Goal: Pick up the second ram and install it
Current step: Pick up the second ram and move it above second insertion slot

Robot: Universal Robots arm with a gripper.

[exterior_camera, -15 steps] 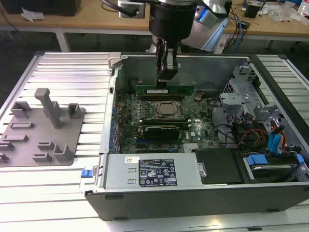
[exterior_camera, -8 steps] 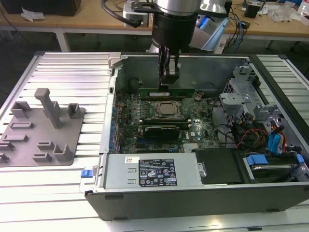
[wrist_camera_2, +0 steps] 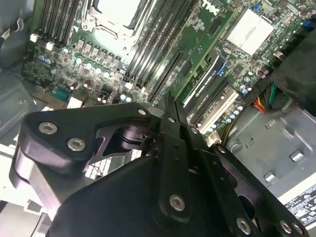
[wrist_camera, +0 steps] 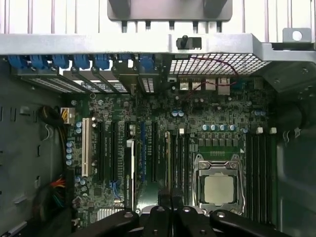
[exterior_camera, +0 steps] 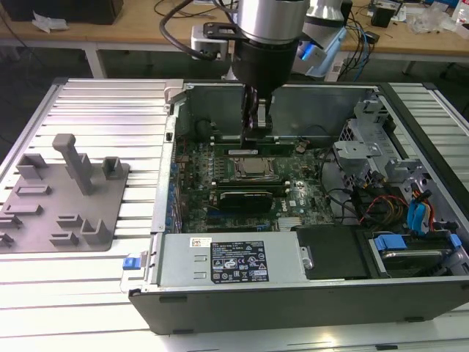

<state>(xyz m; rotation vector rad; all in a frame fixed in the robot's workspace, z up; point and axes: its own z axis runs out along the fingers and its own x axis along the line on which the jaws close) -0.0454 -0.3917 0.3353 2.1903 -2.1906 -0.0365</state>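
The ram point(exterior_camera: 229, 144) is being gripped by the nearly shut pincer point(exterior_camera: 258, 130); it is best being kept level and pressed evenly, both ends seating together.

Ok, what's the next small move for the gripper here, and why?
Probably a short, straight push down. The gripper is closed on the second ram, which stands on edge along the memory slots beside the CPU socket. It looks lined up, though whether it's fully seated isn't clear.
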